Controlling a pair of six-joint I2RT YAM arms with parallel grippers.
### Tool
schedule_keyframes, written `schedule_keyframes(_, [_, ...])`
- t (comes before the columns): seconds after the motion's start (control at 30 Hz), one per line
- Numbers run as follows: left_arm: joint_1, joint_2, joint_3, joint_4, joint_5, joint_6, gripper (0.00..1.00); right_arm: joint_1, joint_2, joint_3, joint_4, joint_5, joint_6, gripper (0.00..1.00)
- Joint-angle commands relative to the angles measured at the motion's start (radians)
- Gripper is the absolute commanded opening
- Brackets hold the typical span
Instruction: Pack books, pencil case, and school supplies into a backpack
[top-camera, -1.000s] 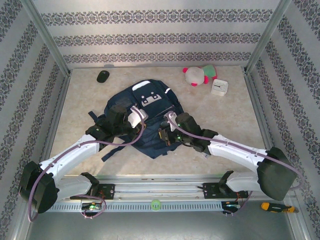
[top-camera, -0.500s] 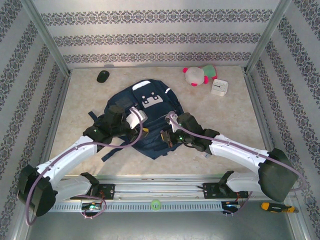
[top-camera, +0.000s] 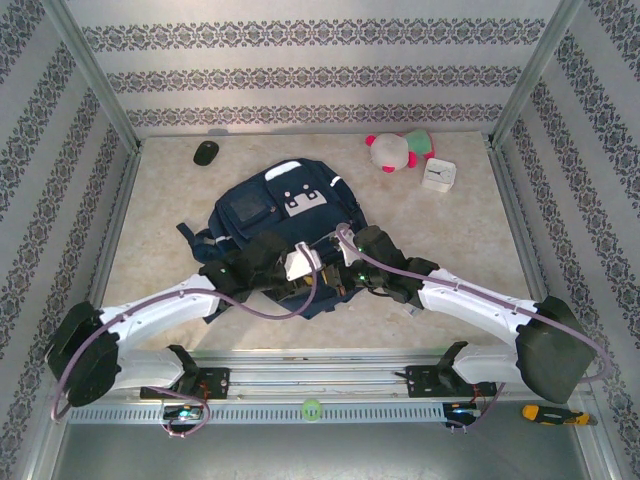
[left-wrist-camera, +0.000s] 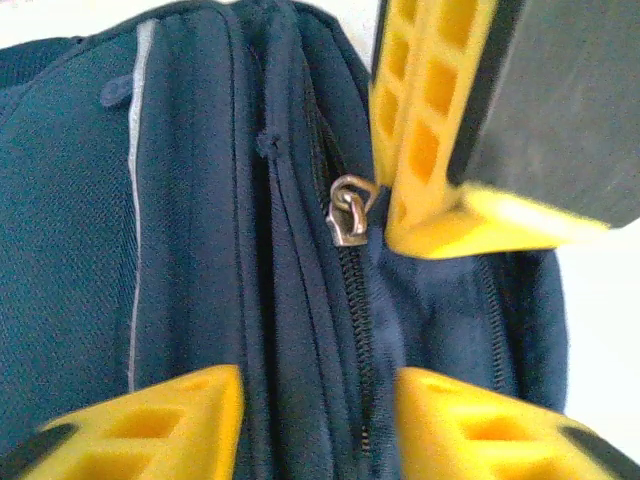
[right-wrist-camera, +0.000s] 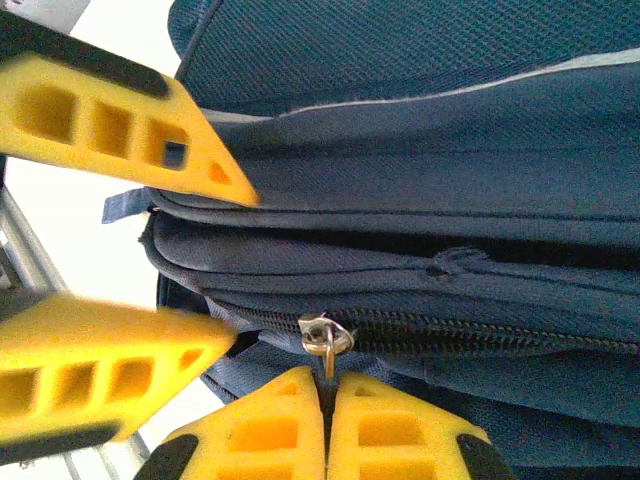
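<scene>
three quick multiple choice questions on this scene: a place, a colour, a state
1. Where is the black mouse? A far left of the table B beside the arm bases C at the right edge
2. What colour are the claw fingers? A red B yellow C green
3. The right claw is A wide open B shut on nothing C shut on the zipper pull

A: it lies beyond the backpack, far left. B: yellow in both wrist views. C: its tips pinch the pull.

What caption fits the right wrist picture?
Right gripper, yellow jaws shut, pinches the metal zipper pull on the navy blue fabric backpack.
</scene>
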Motion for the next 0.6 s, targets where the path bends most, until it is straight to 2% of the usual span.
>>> schedule_keyframes(0.0, [-0.013,0.022,-0.012,0.058,-0.037,0.049,0.24,-0.014,-0.040,-0.003,0.024,-0.032,-0.008,0.00])
schedule_keyframes(0.03, [-0.010,0.015,-0.021,0.059,-0.042,0.058,0.13,-0.025,-0.045,-0.011,0.020,-0.037,-0.004,0.00])
schedule_keyframes(0.07, [-0.010,0.007,-0.027,0.059,-0.045,0.065,0.07,-0.030,-0.047,-0.015,0.018,-0.037,-0.004,0.00])
schedule_keyframes(0.17, [-0.006,-0.016,-0.045,0.057,-0.046,0.082,0.00,-0.049,-0.050,-0.024,0.003,-0.036,-0.003,0.00])
schedule_keyframes(0.33, [0.079,-0.186,-0.105,-0.108,0.047,0.167,0.00,-0.197,-0.049,-0.067,-0.072,-0.061,-0.053,0.00])
schedule_keyframes(0.47, [0.101,-0.244,-0.115,-0.186,0.065,0.211,0.00,-0.250,-0.019,-0.047,-0.095,-0.089,-0.093,0.00])
schedule_keyframes(0.57, [0.107,-0.260,-0.116,-0.210,0.080,0.216,0.00,-0.253,-0.004,-0.025,-0.101,-0.099,-0.112,0.00])
